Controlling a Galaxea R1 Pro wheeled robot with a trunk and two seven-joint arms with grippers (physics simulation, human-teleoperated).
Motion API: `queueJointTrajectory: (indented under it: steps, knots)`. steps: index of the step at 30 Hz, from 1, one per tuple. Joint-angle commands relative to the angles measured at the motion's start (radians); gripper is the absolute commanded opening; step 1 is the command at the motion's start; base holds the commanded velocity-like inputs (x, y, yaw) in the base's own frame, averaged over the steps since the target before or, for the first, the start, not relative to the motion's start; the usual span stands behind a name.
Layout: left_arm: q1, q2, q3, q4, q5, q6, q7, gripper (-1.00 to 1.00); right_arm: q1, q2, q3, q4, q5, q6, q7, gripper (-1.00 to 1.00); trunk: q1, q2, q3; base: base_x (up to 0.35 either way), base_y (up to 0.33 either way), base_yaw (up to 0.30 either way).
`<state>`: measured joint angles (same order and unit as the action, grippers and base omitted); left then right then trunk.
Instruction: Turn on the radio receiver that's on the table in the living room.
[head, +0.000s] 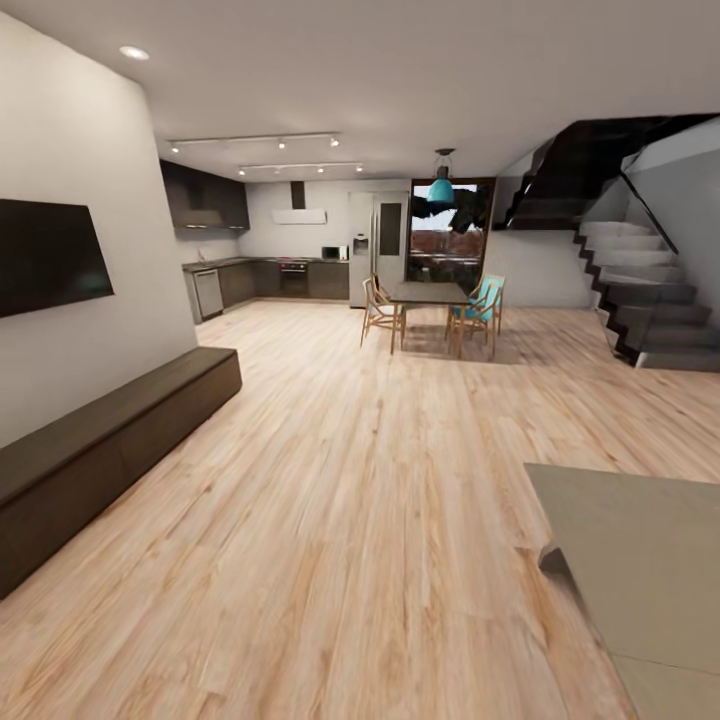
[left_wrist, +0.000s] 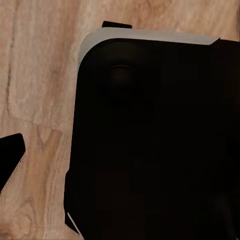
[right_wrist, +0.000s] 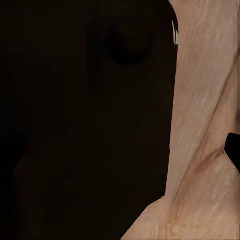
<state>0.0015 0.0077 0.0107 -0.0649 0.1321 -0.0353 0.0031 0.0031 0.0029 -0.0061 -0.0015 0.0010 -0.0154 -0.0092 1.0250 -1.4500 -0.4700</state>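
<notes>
Fingers on both grippers: can't tell their state, since both wrist views look at a dark robot body (left_wrist: 160, 145) over light wood plank floor (head: 380, 520). Grey matte table (head: 650, 560) corner sits at lower right of the head view, seam visible, radio not seen on that part. Far end: dining table (head: 430, 293) with chairs, kitchen (head: 270, 270), stairs (head: 640, 290); TV (head: 45, 255) and dark low bench (head: 110, 440) on the left.

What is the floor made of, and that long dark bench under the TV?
The floor looks like light wood planks: grain lines and board seams show. The long bench looks like dark matte wood or laminate; its finish is too plain to tell which.
</notes>
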Motion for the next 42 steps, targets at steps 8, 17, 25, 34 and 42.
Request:
queueJointTrajectory:
  steps: [8,17,25,34,42]
  knots:
    - [0.0,0.0,0.0,0.0,0.0,0.0,0.0,1.0,0.0,0.0,0.0,0.0,-0.001,0.0,0.0,1.0,0.0,0.0,0.0,0.327,0.0,0.0]
    - [0.0,0.0,0.0,0.0,0.0,-0.001,0.0,1.0,0.0,0.0,0.0,0.0,-0.001,0.0,0.0,1.0,0.0,0.0,0.0,0.327,0.0,0.0]
    - [0.0,0.0,0.0,0.0,0.0,-0.002,0.0,1.0,0.0,0.0,0.0,0.0,-0.001,0.0,0.0,1.0,0.0,0.0,0.0,0.327,0.0,0.0]
    - [0.0,0.0,0.0,-0.001,-0.001,-0.008,0.0,1.0,0.0,0.0,-0.003,0.0,-0.001,-0.001,0.0,1.0,0.0,0.0,0.0,0.322,0.0,0.0]
    - [0.0,-0.001,0.0,-0.001,-0.002,-0.011,0.0,1.0,0.0,0.0,-0.005,0.0,-0.011,-0.019,0.0,1.0,0.0,0.0,0.0,0.074,0.0,-0.176]
